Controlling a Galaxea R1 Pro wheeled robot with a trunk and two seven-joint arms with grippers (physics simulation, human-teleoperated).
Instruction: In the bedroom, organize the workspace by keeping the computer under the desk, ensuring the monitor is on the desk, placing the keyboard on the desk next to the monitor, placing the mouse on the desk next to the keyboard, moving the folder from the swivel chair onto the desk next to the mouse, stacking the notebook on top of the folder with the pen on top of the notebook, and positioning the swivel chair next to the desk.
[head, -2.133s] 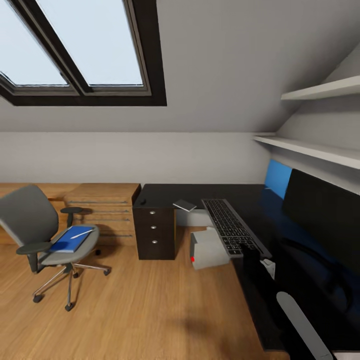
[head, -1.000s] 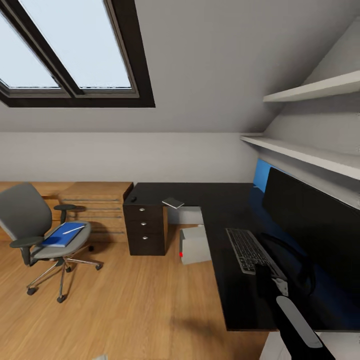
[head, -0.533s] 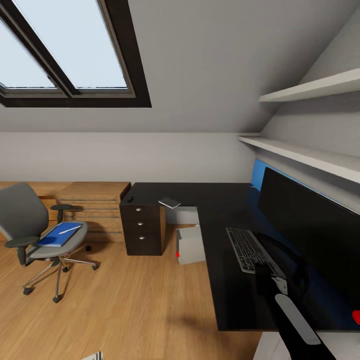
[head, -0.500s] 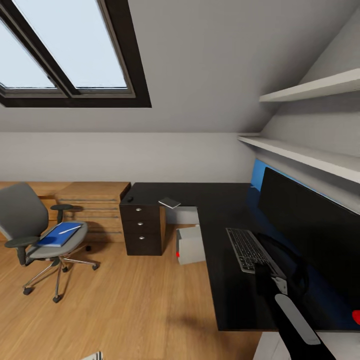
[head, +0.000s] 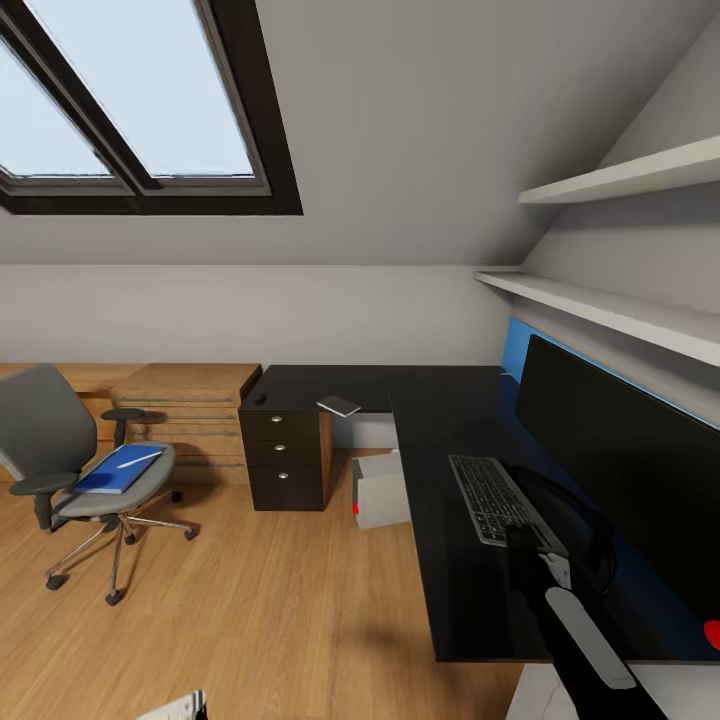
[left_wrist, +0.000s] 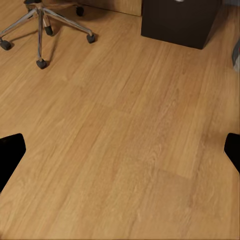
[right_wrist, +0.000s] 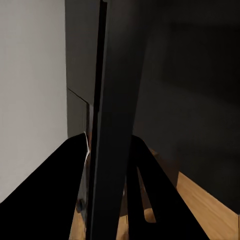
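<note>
Black-topped bench (head: 440, 400) runs along the wall and turns toward me. The monitor (head: 620, 450) stands on it at my right, red dot low at the corner. The swivel chair (head: 70, 450) sits well apart from the bench on the wood floor (left_wrist: 120, 150), folder (head: 118, 470) on its seat with the pen (head: 140, 459) lying on top. The computer (head: 380, 490) is on the floor, tucked by the bench's inner corner beside the black drawers (head: 285, 455). The keyboard (head: 495, 497) is held just above the bench in front of the monitor. My right hand (head: 528, 545) sits at the keyboard's near end and looks closed on the keyboard edge; in the right wrist view a thin dark slab runs between my fingers. My left hand (left_wrist: 120, 150) hangs over bare floor, fingers spread, pinching nothing. The notebook (head: 340, 405) lies on the far bench wing, and the small dark mouse (head: 261, 399) is near the bench's left end.

Step in hand, as I judge it: seating the keyboard next to the monitor. Next I'd let go of it, pull the arm clear without dragging it, then go for the mouse at the far end.
</note>
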